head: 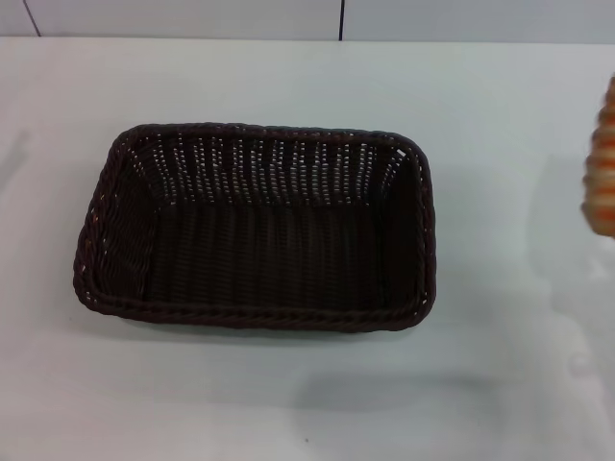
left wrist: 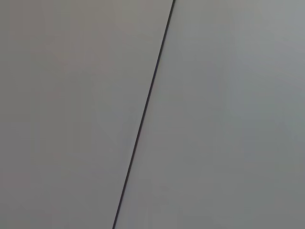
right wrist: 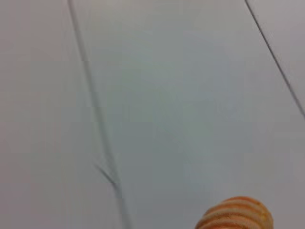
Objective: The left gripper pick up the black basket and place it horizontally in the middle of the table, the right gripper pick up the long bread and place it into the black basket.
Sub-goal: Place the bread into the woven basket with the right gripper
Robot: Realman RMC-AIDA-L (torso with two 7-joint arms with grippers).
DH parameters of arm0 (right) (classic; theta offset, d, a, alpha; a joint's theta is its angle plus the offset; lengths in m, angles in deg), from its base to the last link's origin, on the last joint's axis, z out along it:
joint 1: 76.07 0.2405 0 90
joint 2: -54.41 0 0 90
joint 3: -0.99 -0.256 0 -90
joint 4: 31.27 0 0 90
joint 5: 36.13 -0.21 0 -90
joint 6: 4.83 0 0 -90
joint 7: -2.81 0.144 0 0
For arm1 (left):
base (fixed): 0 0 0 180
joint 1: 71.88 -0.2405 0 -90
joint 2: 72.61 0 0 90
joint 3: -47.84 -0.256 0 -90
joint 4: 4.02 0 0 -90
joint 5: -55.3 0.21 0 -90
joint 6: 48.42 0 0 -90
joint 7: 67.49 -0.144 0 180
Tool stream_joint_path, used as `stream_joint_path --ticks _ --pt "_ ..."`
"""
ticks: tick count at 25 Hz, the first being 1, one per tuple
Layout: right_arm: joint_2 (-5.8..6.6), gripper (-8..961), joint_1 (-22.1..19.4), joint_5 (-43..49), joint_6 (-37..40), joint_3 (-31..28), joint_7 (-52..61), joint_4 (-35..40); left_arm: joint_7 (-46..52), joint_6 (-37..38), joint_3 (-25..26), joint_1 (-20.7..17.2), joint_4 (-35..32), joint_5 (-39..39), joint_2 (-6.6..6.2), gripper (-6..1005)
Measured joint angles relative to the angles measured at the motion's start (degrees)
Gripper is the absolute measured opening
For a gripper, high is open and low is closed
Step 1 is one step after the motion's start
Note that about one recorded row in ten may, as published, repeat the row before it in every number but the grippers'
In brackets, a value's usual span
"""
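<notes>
The table (head: 519, 384) is the largest thing here – a plain white top that fills nearly the whole head view, running back to a pale wall (head: 192, 17) at twelve o'clock; a thin dark seam (head: 341, 19) cuts that wall upright, just right of centre.

The basket (head: 255, 226) comes next; it sits flat on the table a little left of the view's centre, its long sides running from nine to three o'clock, mouth upward; the weave is very dark brown-black with a braided rim and rounded corners, the sloped far wall shows pale glints between the strands, and nothing lies inside it.

The bread (head: 603, 158) is the smallest; only a sliver of it shows at three o'clock, cut by the edge of the head view, tan with orange crosswise stripes; it is well apart from the basket, and a soft grey shade lies on the table beside it; it hangs above the top, held in the right gripper. The right wrist view catches its rounded striped end (right wrist: 236, 213) at the lower border, with pale surface and two thin dark lines beyond.

Neither gripper appears in any view – the left wrist view shows only grey panels split by a dark slanting seam (left wrist: 145, 109); the right pincer is holding the bread, but whether either pincer is wide or narrow, or whether the left one is holding something, cannot be told.
</notes>
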Motion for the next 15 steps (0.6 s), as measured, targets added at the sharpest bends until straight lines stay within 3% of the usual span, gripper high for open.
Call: stream_joint_path --ticks 6,9,11,13,15 --pt "-0.18 302 4.4 4.1 3.9 6.2 0.1 -0.8 0.0 0.1 -0.1 0.4 -0.1 0.1 0.03 847" --pt "-0.25 275 8.5 5.5 -0.9 8.8 -0.1 -1.0 0.0 0.1 -0.1 0.4 -0.2 0.1 0.1 847" --pt "-0.04 260 13.5 5.7 -7.8 11.2 0.1 -1.1 0.0 0.2 0.0 0.5 -0.2 0.0 0.13 847" --pt "0.06 244 14.5 5.7 -9.2 11.8 0.2 -1.0 0.0 0.2 0.0 0.5 -0.3 -0.1 0.13 847" --pt "0.16 308 16.0 5.8 -11.6 12.5 0.3 -0.8 0.0 0.1 0.3 0.6 -0.3 -0.2 0.21 847"
